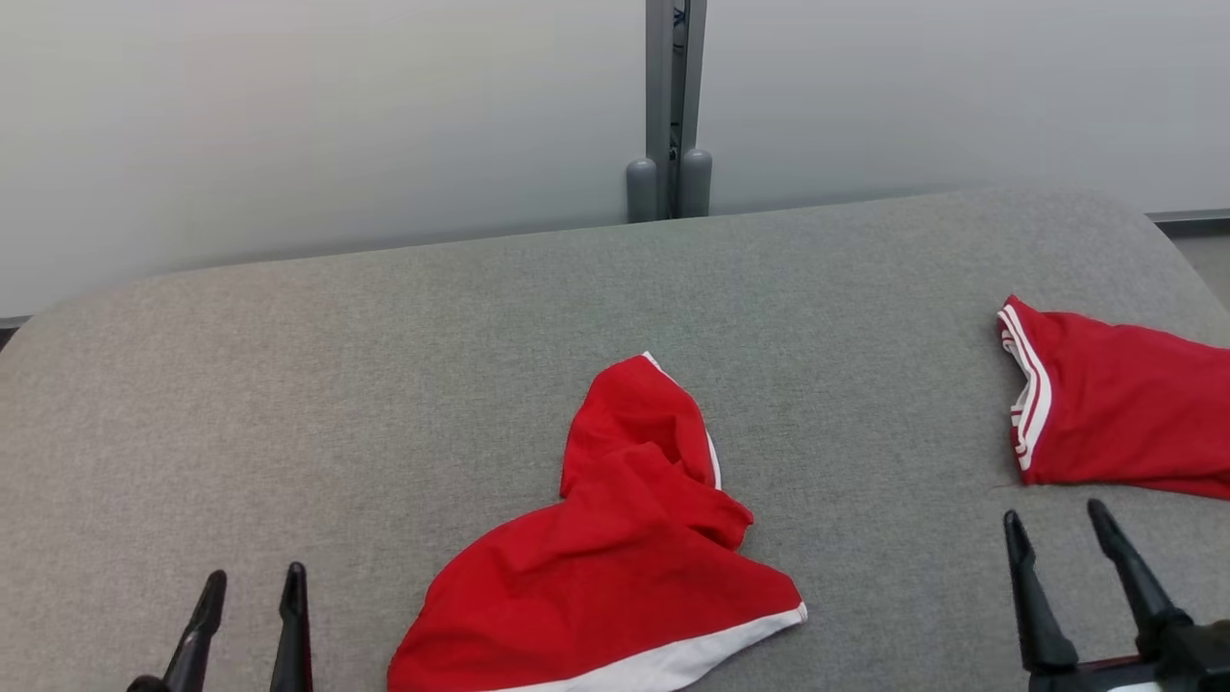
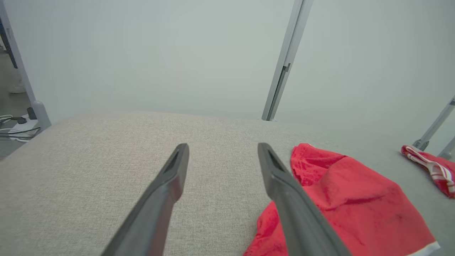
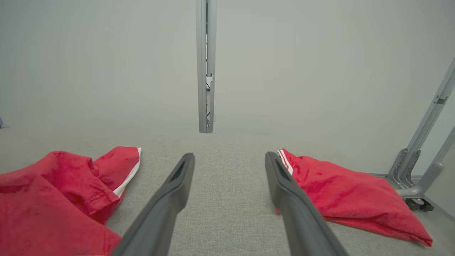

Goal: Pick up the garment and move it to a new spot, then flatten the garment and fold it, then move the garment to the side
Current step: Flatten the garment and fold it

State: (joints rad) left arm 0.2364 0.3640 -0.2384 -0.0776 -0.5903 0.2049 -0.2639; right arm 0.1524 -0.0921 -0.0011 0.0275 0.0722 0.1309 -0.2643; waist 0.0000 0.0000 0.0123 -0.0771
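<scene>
My left end effector (image 1: 256, 574) and right end effector (image 1: 1052, 510) gape empty; I'd pinch the limp, light crumpled red garment (image 1: 615, 557) at its white hem (image 1: 673, 663).

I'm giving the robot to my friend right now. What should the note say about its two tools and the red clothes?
Left tool: open, empty, left of the crumpled red garment.
Right tool: open, empty, near the striped end of a second red garment, which lies flatter at the right.
Both garments lie on the grey table.
Done: nothing shows on the crumpled one; it is neither flat nor folded.
Left: pick it up, move it, flatten, fold, set aside.
</scene>
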